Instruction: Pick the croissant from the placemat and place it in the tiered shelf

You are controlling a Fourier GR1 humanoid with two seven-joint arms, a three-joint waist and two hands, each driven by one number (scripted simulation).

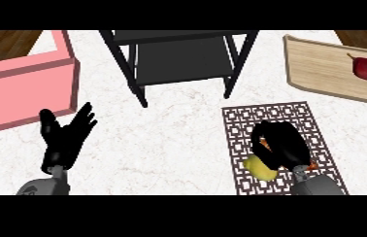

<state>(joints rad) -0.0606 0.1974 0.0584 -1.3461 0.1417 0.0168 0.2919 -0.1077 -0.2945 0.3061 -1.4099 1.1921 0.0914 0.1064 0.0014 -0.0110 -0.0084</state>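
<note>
The right robot hand (pixel 283 146) curls down over the croissant (pixel 259 169) on the placemat (pixel 287 113) at lower right, fingers wrapped round it, seemingly to lift it. The tiered shelf (pixel 183 61) stands at top centre as the destination. The left robot hand (pixel 64 139) rests open at lower left, probably unneeded.

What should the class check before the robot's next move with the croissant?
1. Right hand over the croissant on the placemat: ok.
2. Croissant held by that hand: cannot tell.
3. Croissant lifted off the placemat: cannot tell.
4. Tiered shelf upright, with bare counter between it and the placemat: ok.
5. Left hand open, resting at the left, off that route: ok.
</note>
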